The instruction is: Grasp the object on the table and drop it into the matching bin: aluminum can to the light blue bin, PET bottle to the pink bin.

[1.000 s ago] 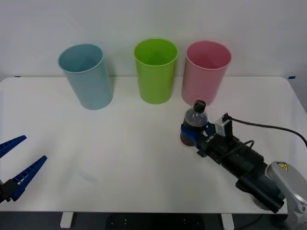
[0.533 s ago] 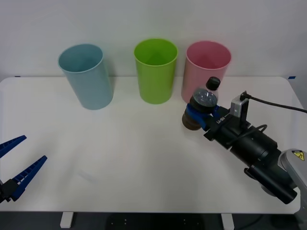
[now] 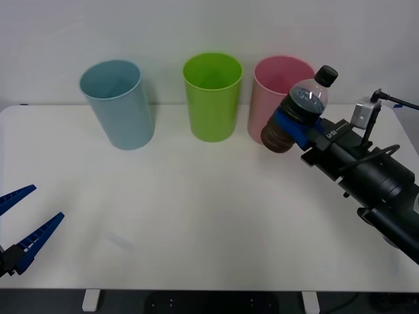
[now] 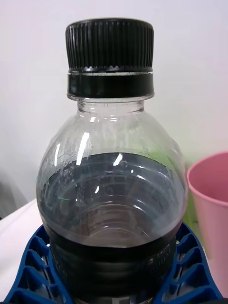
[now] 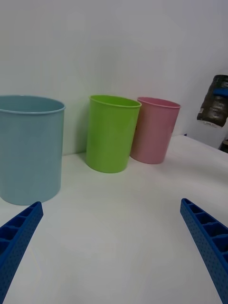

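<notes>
My right gripper (image 3: 292, 124) is shut on the PET bottle (image 3: 298, 109), a small clear bottle with a black cap and dark brown liquid. It hangs tilted in the air, right beside the pink bin (image 3: 280, 98) and level with its rim. Close up, the bottle (image 4: 110, 190) sits between my blue fingers (image 4: 38, 270), with the pink bin (image 4: 211, 209) at its side. From the left wrist the bottle (image 5: 214, 100) hangs to the side of the pink bin (image 5: 154, 129). The light blue bin (image 3: 118, 103) stands at the far left of the white table (image 3: 196, 222). My left gripper (image 3: 23, 219) rests open at the near left.
A lime green bin (image 3: 212, 95) stands between the light blue and pink bins, close to the pink one. All three bins line the table's far edge against a white wall. A black cable (image 3: 399, 99) runs from my right wrist.
My right gripper has lifted the bottle off the table and carried it up and to the right, to rim height beside the pink bin. The left arm has not moved.
</notes>
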